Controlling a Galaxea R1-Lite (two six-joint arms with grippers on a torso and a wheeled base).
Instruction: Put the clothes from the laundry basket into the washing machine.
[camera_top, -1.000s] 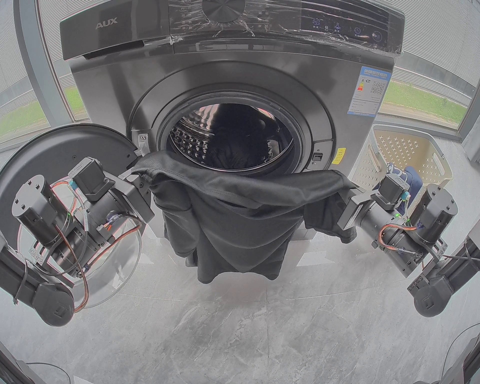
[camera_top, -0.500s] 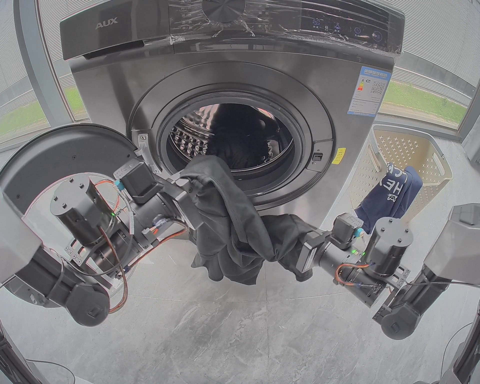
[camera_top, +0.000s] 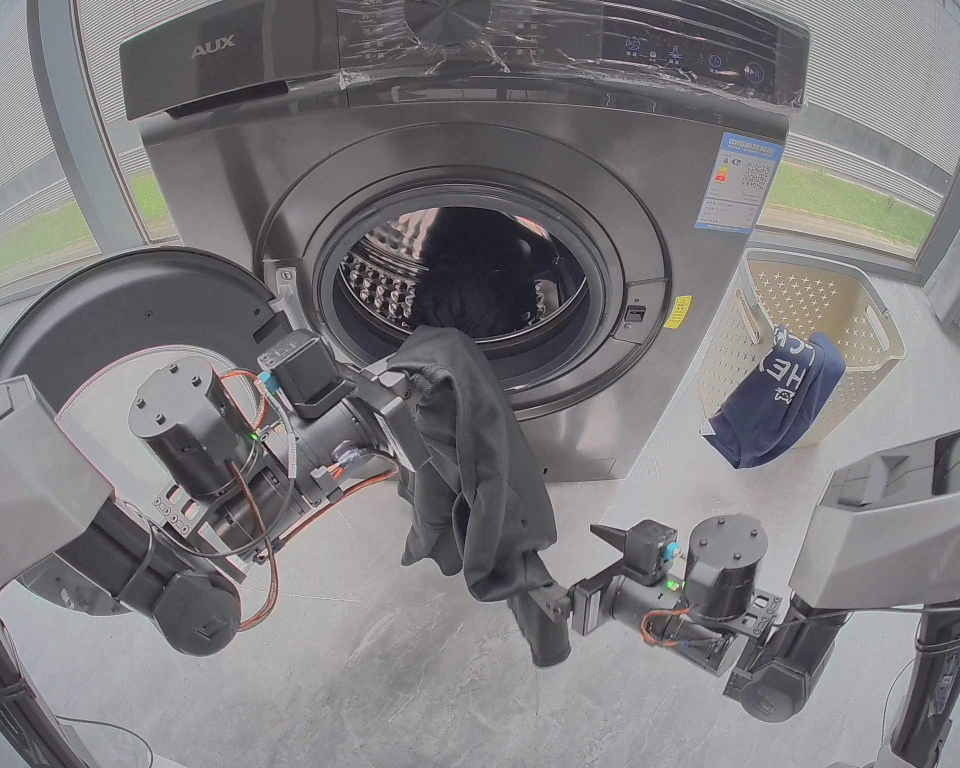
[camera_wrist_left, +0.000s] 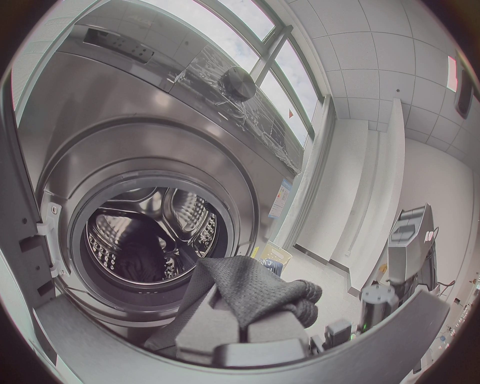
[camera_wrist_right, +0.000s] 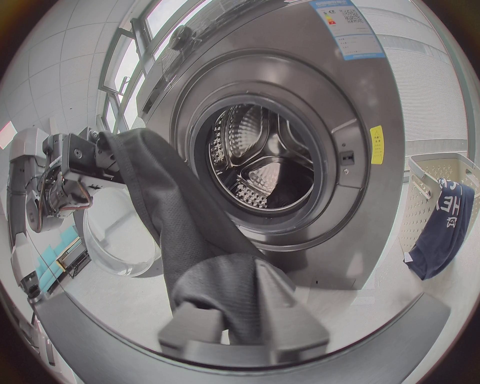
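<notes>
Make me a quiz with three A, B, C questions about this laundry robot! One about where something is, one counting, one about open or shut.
1. Where is the blue shirt? A) on a chair B) over the basket rim C) on a bed
2. How many grippers hold the black garment? A) none B) one C) two
3. The door is: A) open B) shut C) taken off
Answers:
1 B, it drapes over the rim.
2 B, the left gripper grips its top, the right gripper is open.
3 A, it is swung aside, drum showing.
</notes>
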